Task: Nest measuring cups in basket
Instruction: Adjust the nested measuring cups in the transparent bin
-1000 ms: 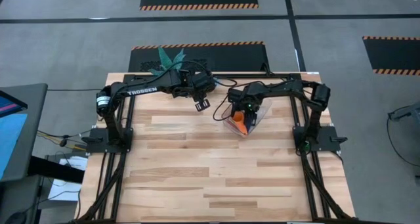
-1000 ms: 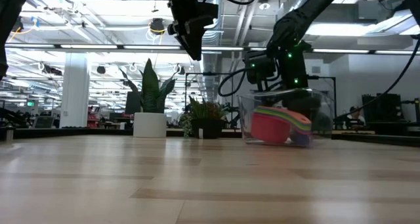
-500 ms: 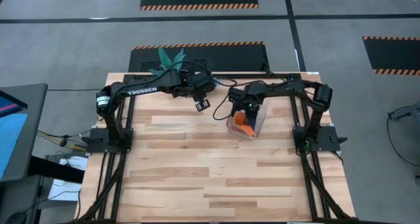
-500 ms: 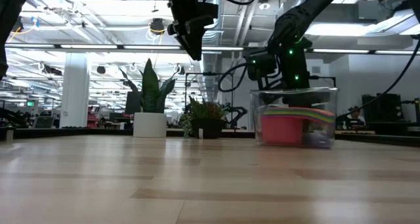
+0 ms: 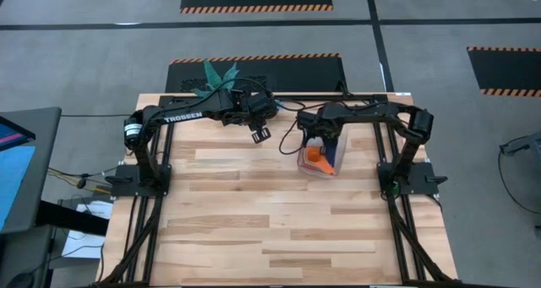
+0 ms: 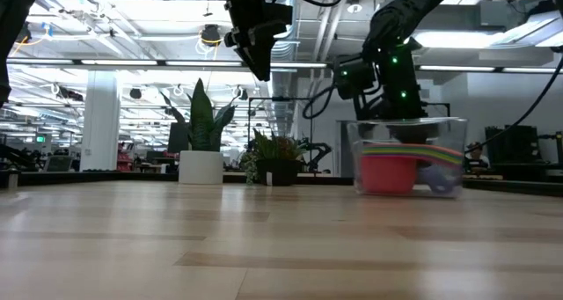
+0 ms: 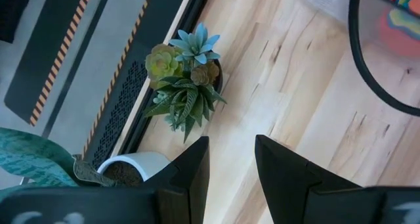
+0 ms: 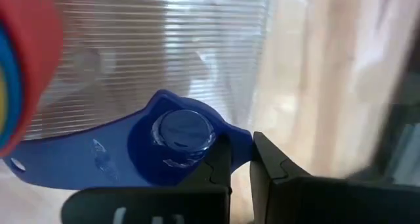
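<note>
Clear plastic walls of the basket (image 6: 409, 155) stand flat on the wooden table (image 5: 254, 212) toward its far right part, with the nested measuring cups (image 6: 391, 170) inside, a red one lowest and coloured rims stacked above it, and a small dark blue cup (image 8: 177, 132) beside the stack. Directly over the basket's far end, the right gripper (image 8: 241, 161) has its fingers nearly together, clasping the dark blue cup. Farther left along the back edge, the left gripper (image 7: 231, 165) hangs in the air with fingers parted and bare, above a small succulent (image 7: 187, 73) and a white plant pot (image 6: 201, 166).
</note>
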Tool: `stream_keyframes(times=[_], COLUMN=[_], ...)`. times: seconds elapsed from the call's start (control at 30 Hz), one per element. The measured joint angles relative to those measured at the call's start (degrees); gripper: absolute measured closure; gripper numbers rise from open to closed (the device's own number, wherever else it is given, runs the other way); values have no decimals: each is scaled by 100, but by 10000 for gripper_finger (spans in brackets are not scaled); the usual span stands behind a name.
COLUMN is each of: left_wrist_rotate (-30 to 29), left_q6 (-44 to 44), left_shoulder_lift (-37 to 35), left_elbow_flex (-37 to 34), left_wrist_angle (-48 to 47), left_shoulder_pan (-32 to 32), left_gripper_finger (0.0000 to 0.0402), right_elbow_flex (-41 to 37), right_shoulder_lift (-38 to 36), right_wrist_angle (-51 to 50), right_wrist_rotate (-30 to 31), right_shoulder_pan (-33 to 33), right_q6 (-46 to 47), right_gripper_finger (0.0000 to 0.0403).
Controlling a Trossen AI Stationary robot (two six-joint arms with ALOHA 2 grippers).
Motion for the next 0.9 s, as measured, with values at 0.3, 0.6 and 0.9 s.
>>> stream_keyframes(times=[0.3, 0.6, 0.9], left_wrist_rotate=[-2, -4, -4], left_q6=[0, 0, 0], left_shoulder_lift=[2, 0, 0], left_elbow_flex=[0, 0, 0], left_wrist_angle=[2, 1, 0], left_shoulder_pan=[0, 0, -2], left_gripper_finger=[288, 288, 288], right_elbow_flex=[636, 1789, 2516], right_shoulder_lift=[-7, -11, -20], right_wrist_angle=[-209, -1258, -1849], right_wrist_rotate=[532, 1589, 820], right_shoulder_pan=[-76, -134, -133], right_q6=[-62, -72, -205], right_gripper_finger=[376, 377, 397])
